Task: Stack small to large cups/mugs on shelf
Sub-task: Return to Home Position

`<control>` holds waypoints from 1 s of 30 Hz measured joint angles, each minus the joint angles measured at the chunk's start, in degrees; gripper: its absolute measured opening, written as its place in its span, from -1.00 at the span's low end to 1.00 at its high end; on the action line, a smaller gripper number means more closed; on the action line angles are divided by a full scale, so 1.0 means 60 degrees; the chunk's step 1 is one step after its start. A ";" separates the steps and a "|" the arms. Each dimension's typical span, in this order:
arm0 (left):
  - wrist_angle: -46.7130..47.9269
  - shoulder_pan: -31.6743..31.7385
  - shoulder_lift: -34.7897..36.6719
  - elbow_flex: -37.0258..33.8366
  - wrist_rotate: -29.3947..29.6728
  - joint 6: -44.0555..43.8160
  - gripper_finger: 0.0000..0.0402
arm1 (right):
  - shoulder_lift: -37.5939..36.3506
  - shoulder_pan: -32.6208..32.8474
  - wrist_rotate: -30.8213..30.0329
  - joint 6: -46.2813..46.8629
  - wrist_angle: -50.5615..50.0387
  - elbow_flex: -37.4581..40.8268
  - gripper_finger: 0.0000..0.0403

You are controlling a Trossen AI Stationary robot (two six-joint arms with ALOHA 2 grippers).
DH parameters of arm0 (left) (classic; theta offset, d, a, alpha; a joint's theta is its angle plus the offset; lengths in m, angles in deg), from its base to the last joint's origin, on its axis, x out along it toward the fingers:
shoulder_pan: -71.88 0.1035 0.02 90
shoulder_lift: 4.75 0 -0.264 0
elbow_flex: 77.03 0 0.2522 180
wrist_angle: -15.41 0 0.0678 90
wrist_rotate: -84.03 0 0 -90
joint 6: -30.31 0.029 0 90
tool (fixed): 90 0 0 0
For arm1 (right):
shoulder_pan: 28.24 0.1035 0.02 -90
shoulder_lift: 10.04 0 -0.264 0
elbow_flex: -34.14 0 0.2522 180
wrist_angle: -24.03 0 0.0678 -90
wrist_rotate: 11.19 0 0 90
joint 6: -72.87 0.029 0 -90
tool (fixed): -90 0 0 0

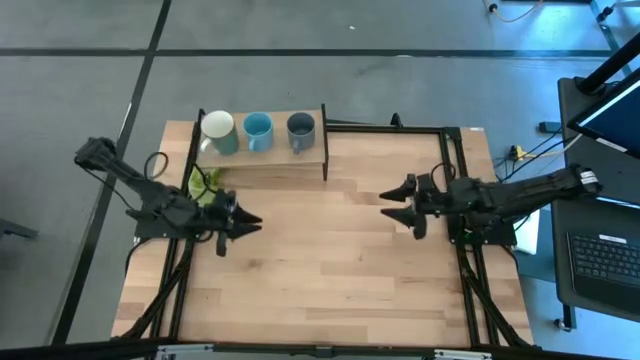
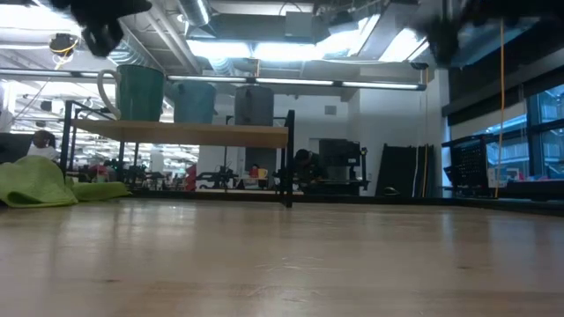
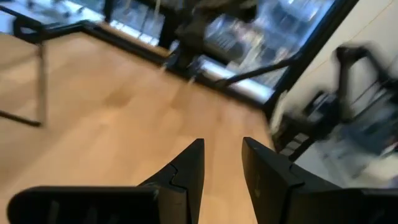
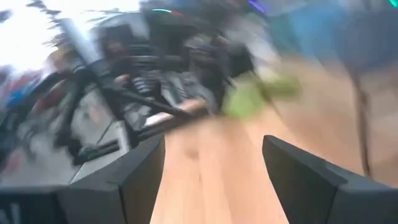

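Note:
Three mugs stand upright in a row on the wooden shelf [image 1: 268, 158] at the table's far left: a pale green one [image 1: 218, 130], a light blue one [image 1: 258, 130] and a dark grey-blue one [image 1: 301, 130]. They also show in the low view: green [image 2: 139, 92], light blue [image 2: 194, 101], dark [image 2: 254, 105]. My left gripper [image 1: 256, 221] hovers over the table's left middle, open and empty [image 3: 221, 163]. My right gripper [image 1: 388, 203] hovers over the table's right middle, open and empty [image 4: 214, 163].
A lime-green cloth [image 1: 203, 184] lies on the table just near of the shelf's left end, beside my left arm; it also shows in the low view [image 2: 48, 186]. A black frame [image 1: 455, 170] runs along the table's right side. The tabletop [image 1: 320, 260] lies between the grippers.

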 joint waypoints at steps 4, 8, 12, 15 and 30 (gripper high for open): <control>-0.2854 -0.0290 -0.0036 -0.1575 0.0009 -0.0213 -0.49 | 0.0054 -0.0014 -0.0337 0.2298 0.1120 0.0879 0.35; -0.3935 -0.0599 -0.0009 -0.2742 0.0146 -0.0783 -0.48 | 0.0052 0.0230 0.1837 -0.0499 0.4163 0.1531 0.35; -0.4780 -0.1008 0.0001 -0.3954 0.0675 -0.1931 -0.48 | -0.0017 0.0113 0.4264 -0.0895 0.6235 0.2771 0.35; -0.5562 -0.1204 0.0014 -0.4434 0.0810 -0.2005 -0.48 | -0.0015 0.0105 0.4013 -0.0785 0.7537 0.3895 0.35; -0.2049 -0.1257 -0.0036 -0.4433 0.0549 0.0796 -0.47 | 0.0070 -0.0537 0.3567 -0.1511 0.4555 0.4222 0.35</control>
